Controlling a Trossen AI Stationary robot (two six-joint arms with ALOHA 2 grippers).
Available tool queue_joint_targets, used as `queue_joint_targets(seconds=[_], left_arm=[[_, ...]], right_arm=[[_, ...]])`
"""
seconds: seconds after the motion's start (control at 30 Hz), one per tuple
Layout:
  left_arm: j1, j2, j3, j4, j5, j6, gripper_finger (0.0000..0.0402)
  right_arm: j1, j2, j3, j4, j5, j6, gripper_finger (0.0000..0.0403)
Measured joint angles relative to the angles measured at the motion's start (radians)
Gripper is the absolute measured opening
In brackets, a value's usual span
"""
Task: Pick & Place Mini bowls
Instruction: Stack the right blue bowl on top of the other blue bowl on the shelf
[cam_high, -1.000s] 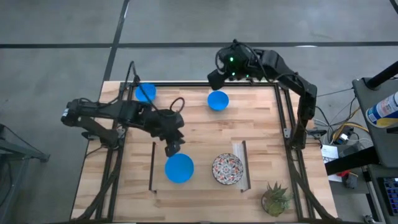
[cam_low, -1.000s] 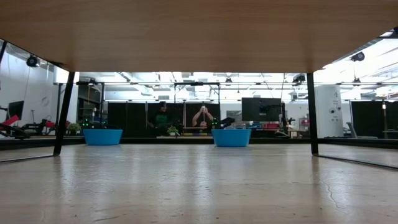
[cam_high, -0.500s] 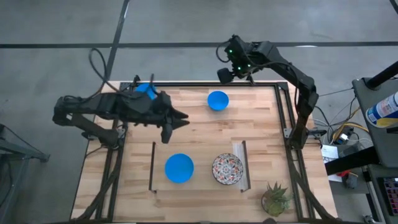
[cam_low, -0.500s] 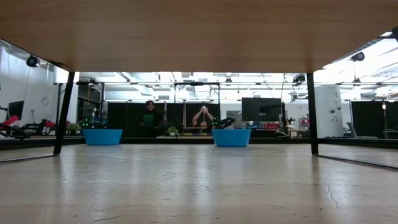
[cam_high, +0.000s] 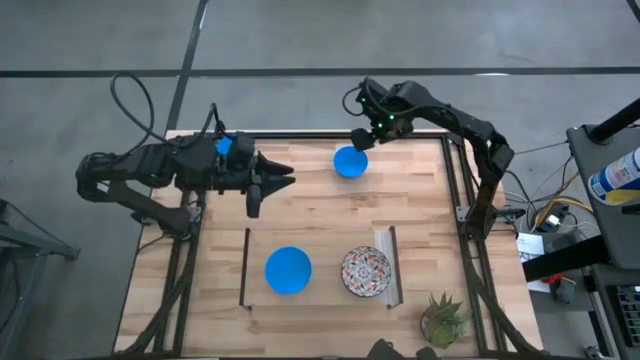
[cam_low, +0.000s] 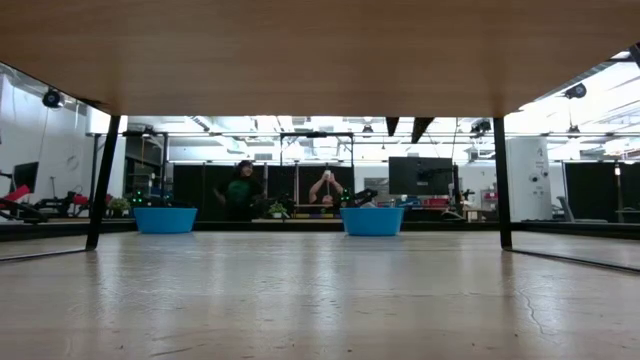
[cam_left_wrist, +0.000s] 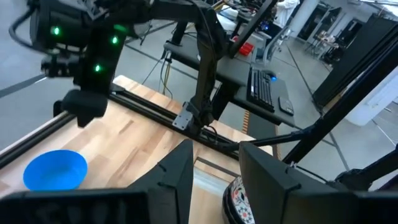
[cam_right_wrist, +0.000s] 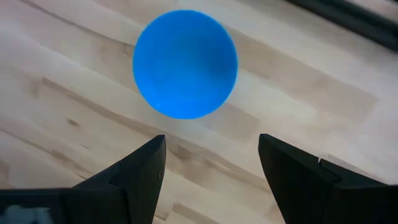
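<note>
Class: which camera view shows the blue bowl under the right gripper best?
The right wrist view: the blue bowl is in the upper middle of the frame, whole rim visible, beyond the open right gripper. The high view shows it small; the low view side-on; the left wrist view obliquely.

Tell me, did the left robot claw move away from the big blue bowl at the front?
Yes. The left gripper has pulled back from the round bright blue bowl between the black rails toward the table's far left side.
</note>
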Motion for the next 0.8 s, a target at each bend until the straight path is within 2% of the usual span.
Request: queue_joint_targets(seconds=[0.13,0.47,0.8], left_arm=[[0.000,0.001,0.000,0.000,0.000,0.002,0.0122],[0.000,0.001,0.000,0.000,0.000,0.003,0.0122],[0.000,0.000,-0.001,0.008,0.000,0.000,0.0122]], right_arm=[[0.001,0.000,-0.084,0.090,-0.041,0.033,0.0251],[-0.002,0.000,-0.277,0.267,-0.039,0.114,0.0249],[-0.003,0.000,-0.390,0.379,-0.051,0.197,0.0249]])
